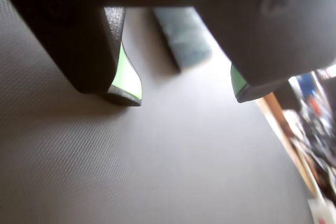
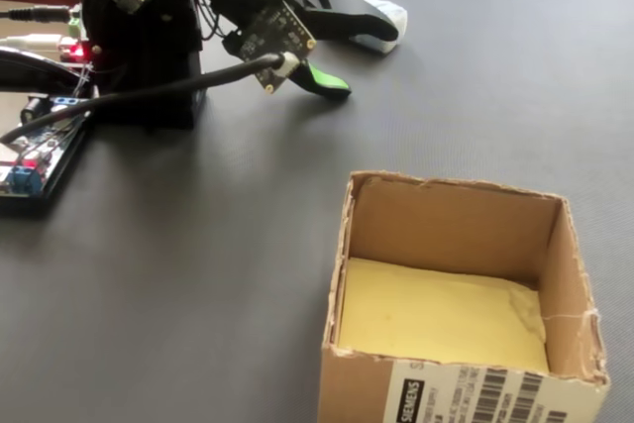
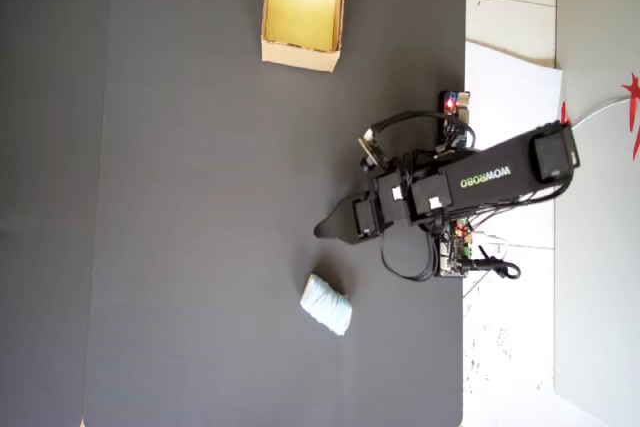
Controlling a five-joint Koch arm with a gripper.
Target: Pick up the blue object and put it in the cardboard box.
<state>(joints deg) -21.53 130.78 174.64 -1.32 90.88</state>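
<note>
The blue object (image 1: 184, 35) is a pale yarn spool lying flat on the dark mat, ahead of my gripper (image 1: 186, 94) and in line with the gap between the jaws. Both green-padded fingers (image 1: 127, 74) hover low over the mat, wide apart, with nothing between them. In the fixed view the gripper (image 2: 367, 58) reaches toward the blue object (image 2: 392, 15), which is partly hidden behind the upper finger. From overhead, the blue object (image 3: 326, 304) lies just below the gripper (image 3: 325, 229). The cardboard box (image 3: 303, 47) stands far off at the top; its tan walls (image 2: 466, 393) enclose a yellowish floor.
The arm's base (image 2: 139, 47) and circuit boards with cables (image 2: 30, 146) sit at the left of the fixed view. In the overhead view, white paper (image 3: 510, 77) lies beyond the mat's right edge. A wooden edge (image 1: 278, 119) borders the mat in the wrist view.
</note>
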